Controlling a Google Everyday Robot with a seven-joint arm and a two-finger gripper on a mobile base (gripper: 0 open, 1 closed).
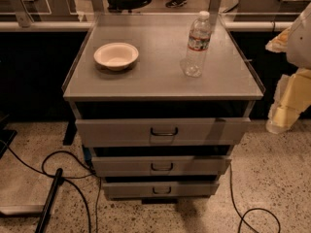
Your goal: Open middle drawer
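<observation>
Claw [285,109], pale, open, sits right of the flat grey metal middle drawer [194,166]

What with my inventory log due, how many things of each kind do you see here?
Grey metal drawers: 3 (top drawer, middle drawer, bottom drawer)
White round bowl on top: 1
Clear plastic water bottle on top: 1
Pale pincer, at the view's right edge beside the cabinet: 1
Total: 6
</observation>
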